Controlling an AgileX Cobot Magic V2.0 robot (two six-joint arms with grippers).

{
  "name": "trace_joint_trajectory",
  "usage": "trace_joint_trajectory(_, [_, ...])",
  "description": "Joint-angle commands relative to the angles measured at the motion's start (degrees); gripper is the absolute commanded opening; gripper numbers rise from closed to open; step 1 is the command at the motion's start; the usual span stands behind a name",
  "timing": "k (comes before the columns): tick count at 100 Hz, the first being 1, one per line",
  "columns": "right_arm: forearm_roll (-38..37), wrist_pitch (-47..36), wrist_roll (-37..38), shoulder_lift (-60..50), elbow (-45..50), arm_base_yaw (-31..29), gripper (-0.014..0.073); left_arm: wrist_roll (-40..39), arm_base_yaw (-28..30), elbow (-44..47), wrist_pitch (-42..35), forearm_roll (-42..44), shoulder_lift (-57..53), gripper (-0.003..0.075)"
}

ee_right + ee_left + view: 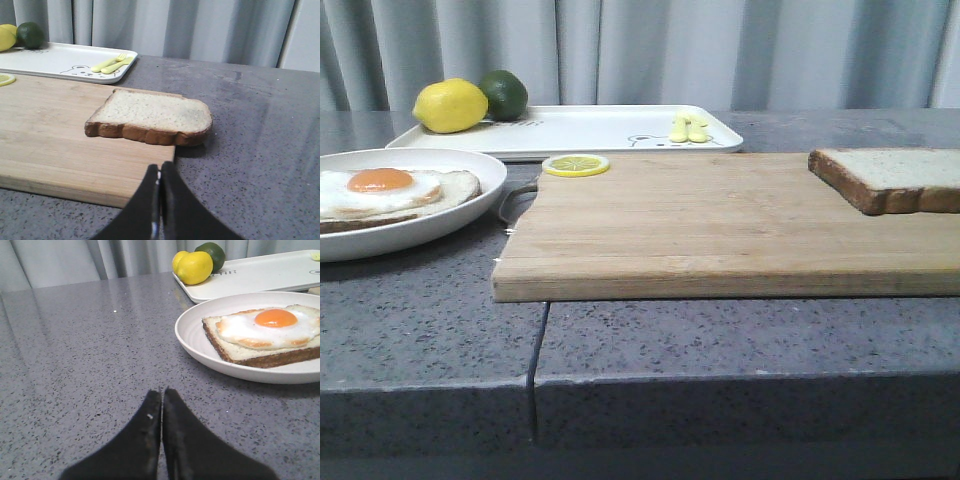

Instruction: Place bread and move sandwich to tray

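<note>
While its fingers are pressed together on nothing, the right gripper (160, 175) faces the bread slice (152, 117), just ahead on the wooden cutting board's (45, 135) end, long axis crosswise; the clenched left gripper (162, 396) sits farther, beside the sandwich (265, 335).

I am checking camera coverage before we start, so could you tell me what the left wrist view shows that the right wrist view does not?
Only the left wrist view shows the sandwich with its fried egg on the round plate, and the shut left gripper. Only the right wrist view shows the plain bread overhanging the cutting board edge, the yellow cutlery, a lemon slice, and the shut right gripper. Both show the tray, the lemon, the lime, the grey counter and the curtain.
</note>
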Motion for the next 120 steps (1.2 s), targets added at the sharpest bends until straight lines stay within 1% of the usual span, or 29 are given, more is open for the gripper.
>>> trace_joint_trajectory(1, [-0.2,-4.6,-0.4,-1.2,-0.1,-0.5,-0.0116,-0.2,0.0,0.9,-4.9,-0.6,-1.8,-0.0019])
trace_joint_trajectory(12, [-0.2,-5.0,-0.4,-1.2,-0.1,-0.5,-0.0116,-0.2,0.0,0.9,-8.4,-2.8,-1.8,-0.0019])
trace_joint_trajectory(18, [-0.2,-7.5,-0.4,-1.2,-0.1,-0.5,-0.0116,-0.2,0.0,0.7,-11.3,-4.1,-1.8,-0.0019])
trace_joint_trajectory(25, [-0.2,-9.9,-0.4,-1.2,-0.1,-0.5,-0.0116,-0.2,0.0,0.1,-13.4,-7.7,-1.8,-0.0019])
trace_joint_trajectory(33, [-0.1,-12.8,-0.4,-1.2,-0.4,-0.5,-0.0116,-0.2,0.0,-1.5,-12.4,-12.7,-1.8,-0.0019])
trace_joint_trajectory(40, [1.0,-12.5,-0.1,-1.2,-1.7,-0.5,-0.0116,-0.2,0.0,-3.7,-9.1,-13.5,-1.8,-0.0019])
trace_joint_trajectory(46, [2.4,-9.3,0.4,-1.2,-3.9,-0.5,-0.0116,-0.2,0.0,-5.9,-6.1,-13.6,-1.6,-0.0019])
trace_joint_trajectory(50, [3.0,-6.4,0.6,-0.9,-5.5,-0.5,-0.0116,-0.2,0.0,-7.5,-5.4,-14.3,-1.3,-0.0019])
trace_joint_trajectory(62, [3.7,5.0,0.6,1.7,-12.3,-0.5,-0.0116,-0.2,0.0,-13.5,-1.5,-14.9,1.7,-0.0019])
trace_joint_trajectory(72, [3.7,11.3,0.6,5.9,-18.0,-0.5,-0.0116,-0.2,0.0,-19.5,5.7,-14.9,6.5,-0.0019])
trace_joint_trajectory(104, [3.8,20.1,0.6,19.3,-31.2,-0.5,-0.0116,-0.2,0.0,-36.1,26.4,-14.9,25.8,-0.0019])
trace_joint_trajectory(111, [4.2,23.0,0.6,22.3,-34.2,-0.5,-0.0116,-0.2,0.0,-38.8,29.1,-14.9,29.0,-0.0019])
trace_joint_trajectory(120, [5.0,27.1,0.6,25.4,-37.2,-0.5,-0.0116,-0.2,0.0,-41.1,30.2,-14.9,31.7,-0.0019])
